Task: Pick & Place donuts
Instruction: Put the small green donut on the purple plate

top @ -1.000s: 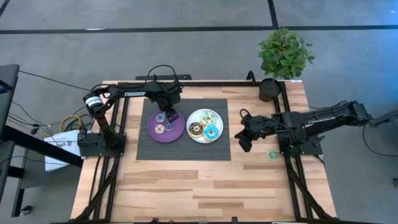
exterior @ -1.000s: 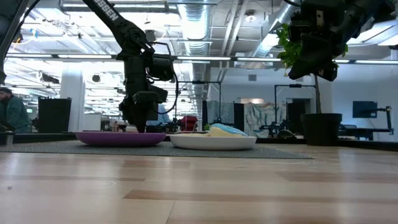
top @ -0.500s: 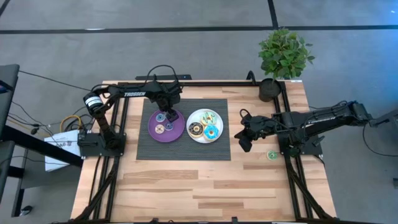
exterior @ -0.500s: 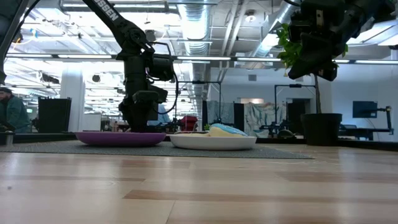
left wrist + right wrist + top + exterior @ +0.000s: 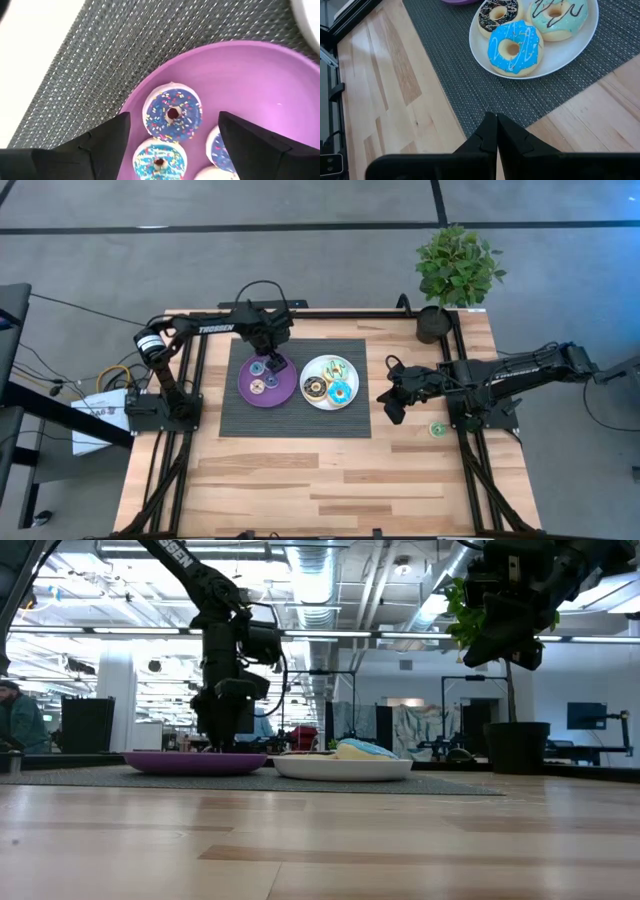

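My left gripper [image 5: 272, 362] [image 5: 172, 119] is open and hangs just above the purple plate [image 5: 283, 395] [image 5: 280, 75]. Its fingers stand on either side of a small blue sprinkled donut [image 5: 173, 112] without touching it. Two more small blue donuts [image 5: 159, 160] [image 5: 220, 146] lie flat on the same plate. The white plate [image 5: 316, 399] [image 5: 580, 47] carries a brown donut [image 5: 496, 15], a cyan donut [image 5: 514, 47] and a light green donut [image 5: 557, 14]. A small green donut [image 5: 437, 428] lies on the bare wood. My right gripper [image 5: 392, 406] [image 5: 496, 122] is shut and hovers right of the mat.
Both plates sit on a dark woven mat [image 5: 295, 420] at the table's far middle. A potted plant [image 5: 455, 275] stands at the far right corner. Black frame rails [image 5: 470, 470] run along both sides. Bare wood [image 5: 310, 490] fills the near half.
My left gripper has risen a little above the purple plate and drifted slightly toward the far edge. My right arm has kept still.
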Motion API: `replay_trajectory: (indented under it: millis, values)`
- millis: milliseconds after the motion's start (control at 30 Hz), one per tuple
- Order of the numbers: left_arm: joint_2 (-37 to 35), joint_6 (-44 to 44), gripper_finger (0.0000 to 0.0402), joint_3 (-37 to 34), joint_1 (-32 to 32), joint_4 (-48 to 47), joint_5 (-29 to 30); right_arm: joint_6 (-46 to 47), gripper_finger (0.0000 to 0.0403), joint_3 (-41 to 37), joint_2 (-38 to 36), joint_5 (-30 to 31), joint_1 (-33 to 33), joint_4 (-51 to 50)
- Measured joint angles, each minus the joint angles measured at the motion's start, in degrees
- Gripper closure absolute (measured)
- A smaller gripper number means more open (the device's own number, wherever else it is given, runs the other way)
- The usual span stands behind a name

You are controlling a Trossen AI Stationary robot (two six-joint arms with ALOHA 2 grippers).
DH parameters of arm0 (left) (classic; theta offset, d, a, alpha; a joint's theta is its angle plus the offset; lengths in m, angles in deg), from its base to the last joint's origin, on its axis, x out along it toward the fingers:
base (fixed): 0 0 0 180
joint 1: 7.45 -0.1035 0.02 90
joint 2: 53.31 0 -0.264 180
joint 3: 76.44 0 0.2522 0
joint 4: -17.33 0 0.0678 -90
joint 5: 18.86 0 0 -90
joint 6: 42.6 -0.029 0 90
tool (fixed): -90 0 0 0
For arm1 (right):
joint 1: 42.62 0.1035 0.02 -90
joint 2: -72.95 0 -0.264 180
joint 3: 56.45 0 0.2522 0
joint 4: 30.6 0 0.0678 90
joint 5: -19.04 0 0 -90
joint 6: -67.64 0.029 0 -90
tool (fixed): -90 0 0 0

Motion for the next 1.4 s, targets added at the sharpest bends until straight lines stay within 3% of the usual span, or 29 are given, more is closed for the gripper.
replay_trajectory:
  millis: [233, 367, 500, 633, 867, 1067, 1233, 1400]
  values:
    - [0.00, 2.67, 0.0104, 6.17, 0.00, -6.57, -0.01, 0.00, 0.0402, 0.00, 0.00, -0.04, 0.00, 0.00]
    - [-0.18, 7.74, 0.0104, 9.68, 1.09, -9.02, -3.79, 0.00, 0.0402, 0.00, 0.00, 0.04, -0.09, 0.02]
    - [-1.20, 9.49, 0.0104, 11.35, 4.92, -7.68, -9.79, 0.00, 0.0402, 0.00, 0.00, 0.06, -0.54, 0.84]
    - [-3.01, 7.73, 0.0104, 10.84, 11.86, -2.56, -9.92, -0.02, 0.0402, 0.00, -0.02, 0.04, -0.74, 1.98]
    - [-10.07, 11.50, 0.0104, 3.55, 24.35, 11.07, -5.43, -0.10, 0.0402, 0.02, 0.40, 0.05, -0.74, 4.85]
    - [-20.86, 18.60, 0.0104, -9.21, 32.72, 25.31, -1.74, -2.91, 0.0388, 0.09, 1.62, 0.07, -0.70, 11.95]
    - [-32.29, 23.94, 0.0104, -20.77, 36.58, 31.61, 0.90, -3.51, 0.0350, 0.87, 3.56, 0.05, -0.71, 17.16]
    - [-44.52, 27.02, 0.0104, -28.60, 37.46, 32.11, 2.29, -6.17, 0.0307, 7.37, 8.22, 0.04, -3.11, 13.12]
